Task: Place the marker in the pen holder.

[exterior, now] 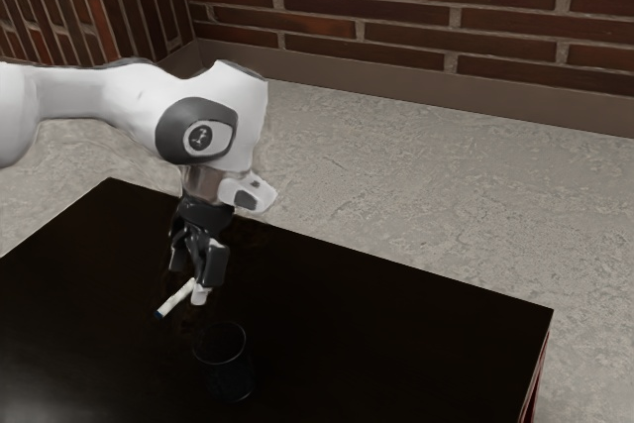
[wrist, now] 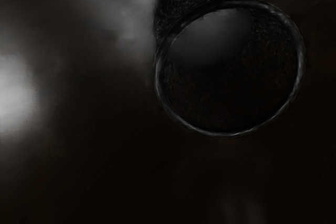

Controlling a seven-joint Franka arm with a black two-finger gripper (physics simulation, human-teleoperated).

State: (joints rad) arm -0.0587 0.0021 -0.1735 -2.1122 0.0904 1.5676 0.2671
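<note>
Though slim, the white marker [exterior: 175,299] firm in the narrowly parted gripper [exterior: 199,291], near the round, mesh pen holder [exterior: 231,375].

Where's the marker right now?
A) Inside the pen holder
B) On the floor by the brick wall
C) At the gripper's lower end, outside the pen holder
C: the white marker slants from the gripper's lower end, clear of the pen holder's rim.

Arm [exterior: 109,91], white, smooth, rounded shell; joint cover [exterior: 174,128], dark grey, curved, with round dark disc [exterior: 200,138] bearing small pale marking; wrist projection [exterior: 262,188], white, dark inset; gripper [exterior: 201,290], black, angular links, blocky lower parts, pale tip
</note>
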